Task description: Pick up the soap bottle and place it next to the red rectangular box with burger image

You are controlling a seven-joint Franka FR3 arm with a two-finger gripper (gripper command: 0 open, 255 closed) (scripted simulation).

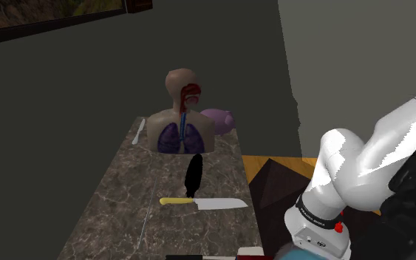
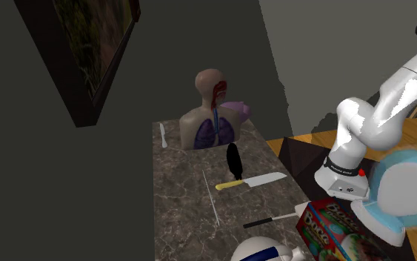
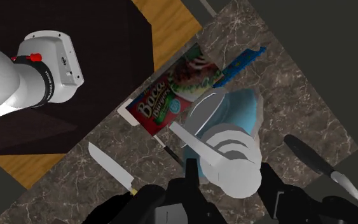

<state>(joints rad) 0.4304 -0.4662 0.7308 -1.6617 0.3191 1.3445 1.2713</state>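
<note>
A veined marble counter [image 1: 125, 214] stands against dim grey walls [image 1: 66, 96]. A framed picture [image 2: 88, 52] hangs on one wall. The floor [image 3: 165, 22] is orange wood.

Soap bottle [image 3: 231, 149]: light blue body, white pump head; partly hides the red box [image 3: 165, 102]. Red box: rectangular, burger picture facing up, lying flat at the marble counter [image 3: 285, 83] near right corner
</note>
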